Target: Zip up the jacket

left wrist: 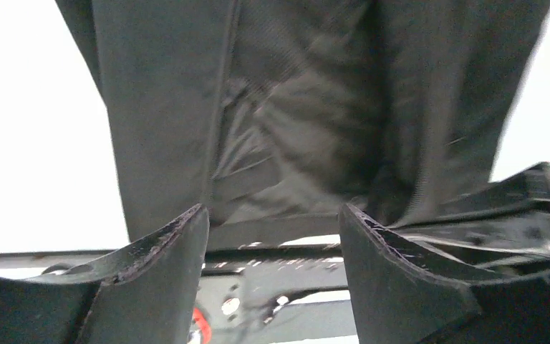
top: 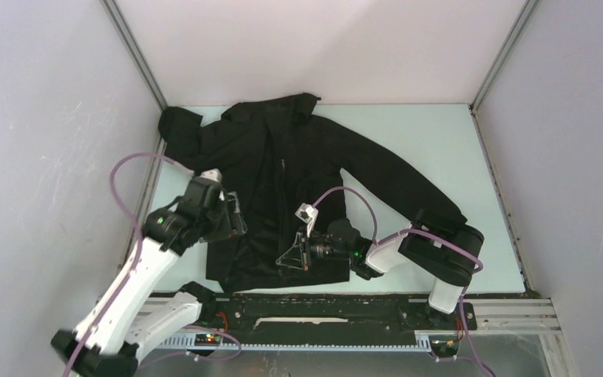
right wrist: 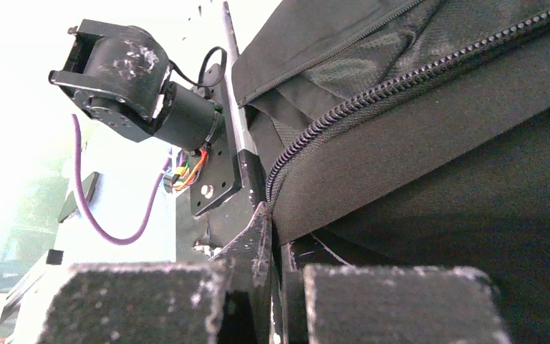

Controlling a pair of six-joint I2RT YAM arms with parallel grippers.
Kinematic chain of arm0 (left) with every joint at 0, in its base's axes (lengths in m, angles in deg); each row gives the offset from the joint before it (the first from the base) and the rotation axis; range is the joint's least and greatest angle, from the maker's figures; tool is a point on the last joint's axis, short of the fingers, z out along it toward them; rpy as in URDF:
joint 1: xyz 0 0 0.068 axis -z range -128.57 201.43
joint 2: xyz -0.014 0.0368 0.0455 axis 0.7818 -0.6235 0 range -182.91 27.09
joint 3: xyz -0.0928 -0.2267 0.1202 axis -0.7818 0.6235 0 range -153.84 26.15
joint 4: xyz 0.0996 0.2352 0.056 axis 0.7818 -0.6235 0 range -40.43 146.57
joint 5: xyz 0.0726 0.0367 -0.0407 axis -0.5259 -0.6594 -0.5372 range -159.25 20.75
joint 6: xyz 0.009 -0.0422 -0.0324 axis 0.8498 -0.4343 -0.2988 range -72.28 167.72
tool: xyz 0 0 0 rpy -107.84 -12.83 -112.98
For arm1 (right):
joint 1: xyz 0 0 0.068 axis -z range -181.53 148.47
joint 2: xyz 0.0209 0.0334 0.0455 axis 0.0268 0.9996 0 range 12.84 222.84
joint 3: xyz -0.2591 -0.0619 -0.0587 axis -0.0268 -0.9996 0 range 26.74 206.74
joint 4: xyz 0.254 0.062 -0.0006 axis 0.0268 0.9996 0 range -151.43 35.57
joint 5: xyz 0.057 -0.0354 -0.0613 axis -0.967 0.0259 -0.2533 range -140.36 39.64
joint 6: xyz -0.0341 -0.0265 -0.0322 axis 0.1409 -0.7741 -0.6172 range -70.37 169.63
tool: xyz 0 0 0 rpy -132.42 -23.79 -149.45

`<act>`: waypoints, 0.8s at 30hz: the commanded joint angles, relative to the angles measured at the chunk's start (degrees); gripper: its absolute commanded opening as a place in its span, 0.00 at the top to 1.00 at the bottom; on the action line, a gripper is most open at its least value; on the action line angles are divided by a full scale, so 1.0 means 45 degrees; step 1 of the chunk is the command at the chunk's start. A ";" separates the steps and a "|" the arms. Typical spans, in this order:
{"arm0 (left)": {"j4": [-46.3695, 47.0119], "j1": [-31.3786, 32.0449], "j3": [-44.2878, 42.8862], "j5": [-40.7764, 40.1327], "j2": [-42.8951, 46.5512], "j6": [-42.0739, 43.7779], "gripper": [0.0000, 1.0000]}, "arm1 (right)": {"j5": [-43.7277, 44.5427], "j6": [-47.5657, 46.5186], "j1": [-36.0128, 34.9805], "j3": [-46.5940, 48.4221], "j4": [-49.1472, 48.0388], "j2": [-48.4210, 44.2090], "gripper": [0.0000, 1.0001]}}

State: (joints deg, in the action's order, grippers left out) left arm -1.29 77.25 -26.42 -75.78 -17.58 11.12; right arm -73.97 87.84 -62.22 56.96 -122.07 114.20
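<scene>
The black jacket lies flat on the table, collar at the far side and hem near the arms. Its front is open at the bottom. My right gripper is shut on the jacket's bottom hem beside the zipper. In the right wrist view the jaws pinch the fabric edge where the zipper teeth end. My left gripper is open over the jacket's lower left part. In the left wrist view its fingers stand wide apart with the jacket and its hem just beyond them, nothing held.
White walls close in the pale green table on the left, back and right. A black rail with the arm bases runs along the near edge. The jacket's right sleeve reaches toward the right arm.
</scene>
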 commanded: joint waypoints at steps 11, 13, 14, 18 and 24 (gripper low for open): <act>-0.3385 -0.0485 -0.2339 -0.0465 -0.6691 0.3476 0.35 | -0.1635 0.0845 0.0028 -0.0867 -0.3789 -0.0004 1.00; -0.3032 -0.0633 -0.2016 -0.0188 -0.7166 0.3683 0.36 | -0.1756 0.0992 0.0081 -0.1057 -0.4244 -0.0014 1.00; -0.2926 -0.0840 -0.1892 0.0068 -0.7443 0.3776 0.38 | -0.1833 0.1074 0.0118 -0.1157 -0.4481 -0.0038 1.00; -0.3075 -0.1750 -0.2082 0.0441 -0.8664 0.4100 0.46 | -0.1901 0.1103 0.0212 -0.1675 -0.5037 -0.0338 1.00; -0.2637 -0.1874 -0.2102 -0.0602 -1.0111 0.4117 0.55 | -0.1993 0.1191 0.0209 -0.1820 -0.5379 -0.0404 1.00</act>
State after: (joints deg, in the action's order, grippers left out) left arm -14.01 68.84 -34.01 -75.84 -60.57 27.93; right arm -80.64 92.76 -61.17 48.93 -139.62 114.38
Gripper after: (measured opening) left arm 0.479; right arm 0.022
